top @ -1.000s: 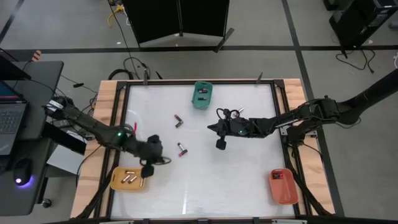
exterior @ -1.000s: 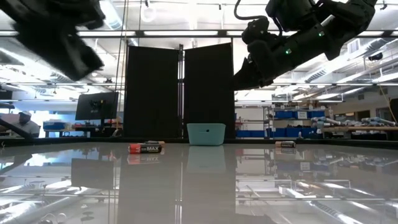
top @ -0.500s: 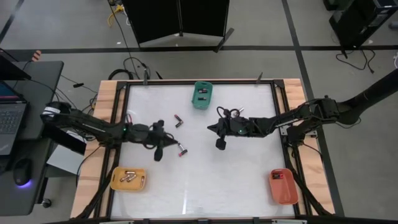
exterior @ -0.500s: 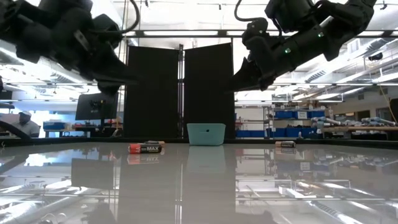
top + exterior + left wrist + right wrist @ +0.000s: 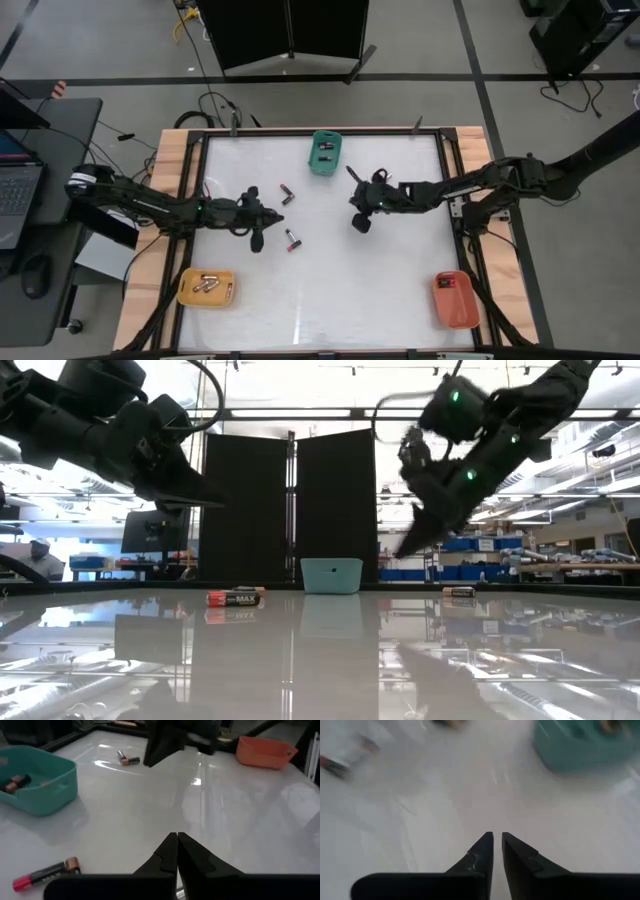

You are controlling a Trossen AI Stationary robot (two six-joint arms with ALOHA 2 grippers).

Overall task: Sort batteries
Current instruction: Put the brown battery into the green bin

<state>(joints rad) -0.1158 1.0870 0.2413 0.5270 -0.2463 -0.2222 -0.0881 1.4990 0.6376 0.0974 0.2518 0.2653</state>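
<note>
L gripper [image 5: 259,240] tips pinched together, empty; nearest battery [image 5: 293,240] lies just beside it, another [image 5: 287,194] further ahead. R gripper [image 5: 361,223] narrow gap, empty. Risk, imo: descending w/ tips still closed just knocks/rolls the cell

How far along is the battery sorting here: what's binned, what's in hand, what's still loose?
Done: batteries lie in the yellow tray, the teal tray and the orange tray. In hand: nothing; the left gripper is shut and empty above the table, and the right gripper holds nothing either. Left: several loose batteries on the table, one nearer the teal tray, one beside the left gripper.
</note>
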